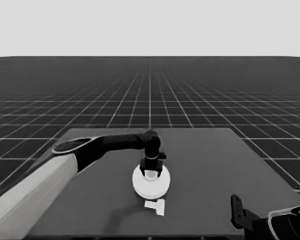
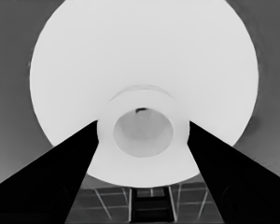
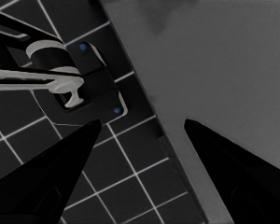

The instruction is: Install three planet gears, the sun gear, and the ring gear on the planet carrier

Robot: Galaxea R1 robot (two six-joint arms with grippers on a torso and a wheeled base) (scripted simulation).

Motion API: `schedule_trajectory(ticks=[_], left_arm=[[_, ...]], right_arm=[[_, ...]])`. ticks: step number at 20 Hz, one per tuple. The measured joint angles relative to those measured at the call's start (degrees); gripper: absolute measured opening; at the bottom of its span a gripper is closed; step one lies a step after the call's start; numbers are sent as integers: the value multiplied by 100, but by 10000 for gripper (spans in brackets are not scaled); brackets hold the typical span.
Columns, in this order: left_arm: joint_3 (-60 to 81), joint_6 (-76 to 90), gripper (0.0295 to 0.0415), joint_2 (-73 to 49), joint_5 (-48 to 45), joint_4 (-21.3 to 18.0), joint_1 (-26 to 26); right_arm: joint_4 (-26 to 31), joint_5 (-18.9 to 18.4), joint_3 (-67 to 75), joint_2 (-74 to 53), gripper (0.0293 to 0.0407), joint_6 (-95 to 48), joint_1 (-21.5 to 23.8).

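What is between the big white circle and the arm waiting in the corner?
In the head view, a thin white piece lies between the larger round part and the right gripper; the rest is bare table.

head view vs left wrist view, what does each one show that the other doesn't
Only the head view shows the thin white piece lying on the table just in front of the larger round part, the left arm reaching in from the left, and the right claw parked at the lower right corner.

Only the left wrist view shows the part's raised hub and its central hole close up, with a finger on each side of the hub.

Both show the left claw at the larger round part.
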Motion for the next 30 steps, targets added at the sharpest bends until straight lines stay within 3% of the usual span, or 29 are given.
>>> schedule_trajectory(ticks=[30], left_arm=[[-3, 1500, 348, -3, 1, 1, 9]], right_arm=[[0, 0, 0, 0, 385, 0, 0]])
